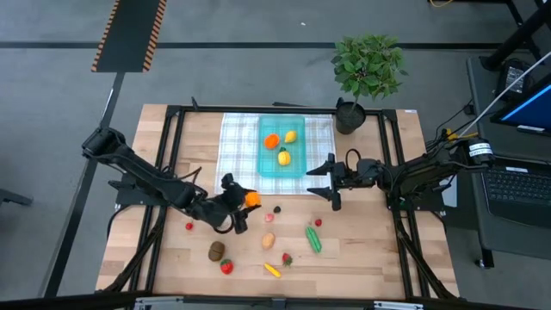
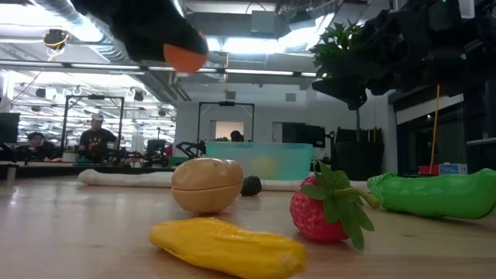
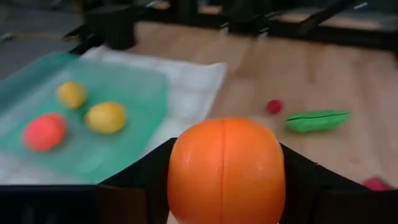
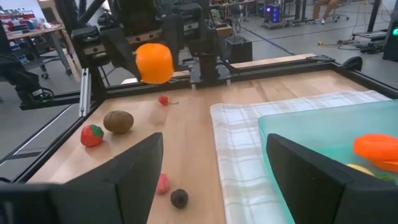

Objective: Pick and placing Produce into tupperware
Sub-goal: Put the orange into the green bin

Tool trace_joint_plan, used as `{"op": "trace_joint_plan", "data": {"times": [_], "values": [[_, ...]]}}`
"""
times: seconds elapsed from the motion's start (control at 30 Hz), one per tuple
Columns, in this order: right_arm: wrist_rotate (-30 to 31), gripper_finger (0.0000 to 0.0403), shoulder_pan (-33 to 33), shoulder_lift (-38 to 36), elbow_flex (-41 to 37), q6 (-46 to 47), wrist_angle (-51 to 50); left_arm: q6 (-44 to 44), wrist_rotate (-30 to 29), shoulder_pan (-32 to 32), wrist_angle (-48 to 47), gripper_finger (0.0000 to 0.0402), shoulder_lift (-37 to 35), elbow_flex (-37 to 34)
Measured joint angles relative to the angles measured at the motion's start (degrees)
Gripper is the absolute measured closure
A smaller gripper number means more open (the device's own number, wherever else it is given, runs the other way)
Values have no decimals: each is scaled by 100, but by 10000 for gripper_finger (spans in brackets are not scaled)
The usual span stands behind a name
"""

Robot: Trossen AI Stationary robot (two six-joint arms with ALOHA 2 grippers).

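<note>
The wooden counter (image 1: 172, 258) is seen with a checked cloth (image 1: 237, 146) spread ahead of the left gripper (image 1: 247, 202). On that cloth, further ahead and toward the right arm's side, the tupperware (image 1: 297, 168) is set; three pieces of produce are already held in it, an orange piece (image 1: 271, 141), a lemon and a pineapple (image 1: 284, 157).

An orange (image 1: 252, 198) is grasped between the fingers of the left gripper and is carried clear of the counter, just short of the cloth's near edge. The transport step is judged to be in hand: the piece is lifted but not yet over the container. For the next move, the orange needs to be brought forward over the tupperware's rim, lowered and let go.

The right gripper (image 1: 331, 181) is held with its fingers spread and empty, just beside the tupperware's near corner.

Behind and beside the left gripper, a cucumber (image 1: 313, 238), potato (image 1: 269, 241), kiwi (image 1: 216, 251) and strawberry (image 1: 226, 267) are left on the counter.
</note>
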Motion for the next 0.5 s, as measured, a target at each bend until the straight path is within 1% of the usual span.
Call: {"op": "trace_joint_plan", "data": {"times": [0.2, 0.3, 0.4, 0.5], "values": [[-61, 115, 122, 0, 0, -111, -1, 550, 1032, 179, 2031, 201, 0, -909], [-63, 115, 182, 0, 0, -181, 0, 698, 1326, 288, 2868, 201, 0, -1289], [-63, 115, 185, 0, 0, -160, -4, 994, 1595, 375, 3412, 201, 0, -1515], [-63, 115, 182, 0, 0, -155, -15, 1094, 1621, 475, 3455, 201, 0, -1583]]}}
